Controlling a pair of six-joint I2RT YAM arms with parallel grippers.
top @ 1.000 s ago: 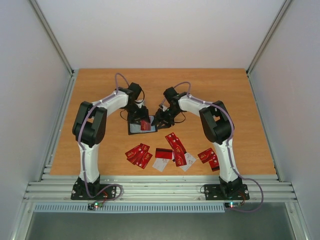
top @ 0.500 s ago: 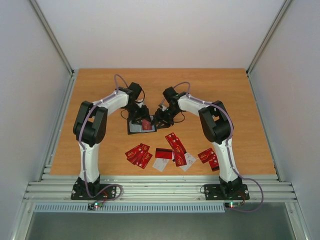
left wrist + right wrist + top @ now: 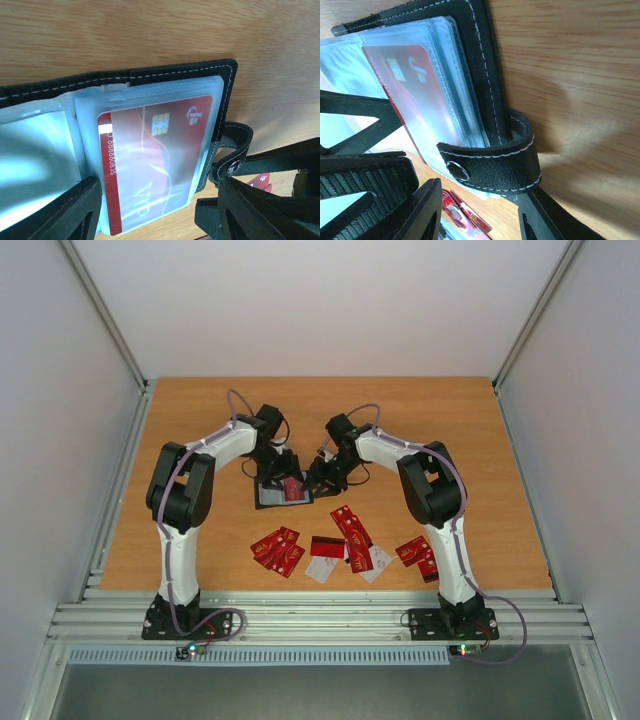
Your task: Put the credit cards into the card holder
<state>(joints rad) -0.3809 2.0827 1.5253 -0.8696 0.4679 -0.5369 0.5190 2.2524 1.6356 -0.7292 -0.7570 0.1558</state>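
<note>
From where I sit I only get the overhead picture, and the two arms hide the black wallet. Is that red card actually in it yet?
Observer: Mostly. The left wrist view shows the red card under a clear plastic sleeve of the wallet, with a strip along one edge uncovered.
Operator: Is anything printed on it?
Observer: A gold chip and the letters VIP.
Operator: And what is the right arm busy with?
Observer: In its own camera, its fingers stand on either side of the wallet's strap, which carries a metal snap. I cannot tell whether they pinch it.
</note>
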